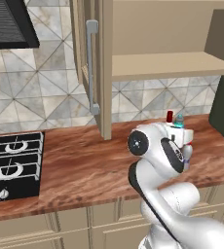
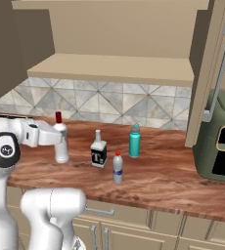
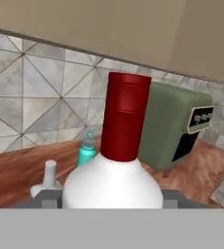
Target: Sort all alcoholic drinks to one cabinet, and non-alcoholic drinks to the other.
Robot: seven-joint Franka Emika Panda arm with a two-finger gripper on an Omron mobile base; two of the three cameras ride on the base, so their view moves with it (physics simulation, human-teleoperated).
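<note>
White and slender, the red-capped bottle (image 2: 61, 141) stood upright on the wooden surface (image 2: 153, 178), left of the squarish long-necked bottle (image 2: 99, 150), the small blue-labelled bottle (image 2: 117, 167) and the teal bottle (image 2: 134, 140). The fingers (image 3: 48, 198) flanked its shoulder, but whether they pinched it or stood just clear could not be told. Doing this step well would probably mean closing squarely on the body, then lifting straight up toward the cabinet shelf (image 2: 114, 69) without tipping its neighbours.
</note>
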